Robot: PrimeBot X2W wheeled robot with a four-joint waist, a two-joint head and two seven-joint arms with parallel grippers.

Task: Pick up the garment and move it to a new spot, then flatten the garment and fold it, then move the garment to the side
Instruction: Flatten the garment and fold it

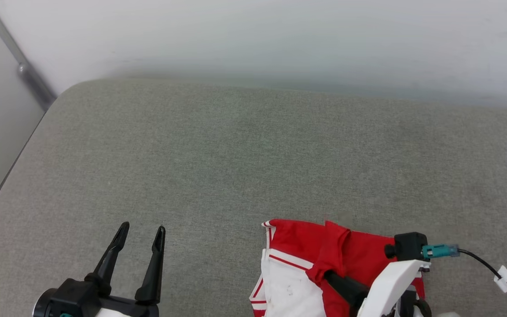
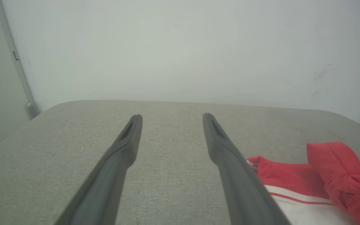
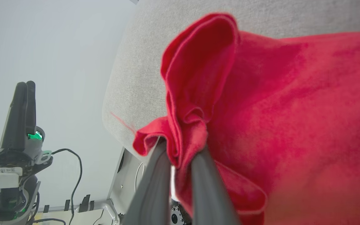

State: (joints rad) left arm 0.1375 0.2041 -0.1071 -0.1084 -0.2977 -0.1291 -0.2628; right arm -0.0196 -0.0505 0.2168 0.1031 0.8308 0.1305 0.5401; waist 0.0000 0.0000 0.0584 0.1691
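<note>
The garment (image 1: 297, 268), red with a white striped-trim sleeve, lies bunched at the near edge of the grey padded surface (image 1: 236, 154). My right gripper (image 1: 329, 277) is shut on a raised fold of its red cloth. In the right wrist view both fingers (image 3: 158, 168) pinch that fold of the garment (image 3: 292, 103), and the right gripper (image 3: 181, 149) has cloth bunched over its tips. My left gripper (image 1: 142, 229) stands open and holds nothing, left of the garment and apart from it. Between its spread fingers the left gripper (image 2: 172, 116) frames bare surface, with the garment (image 2: 292, 178) to the right.
A pale wall (image 1: 280, 39) rises behind the surface. A metal post (image 1: 29, 72) stands at the far left corner. A black cable (image 1: 482, 262) with a teal plug trails from my right wrist. The surface's rounded left edge (image 1: 11, 167) drops off.
</note>
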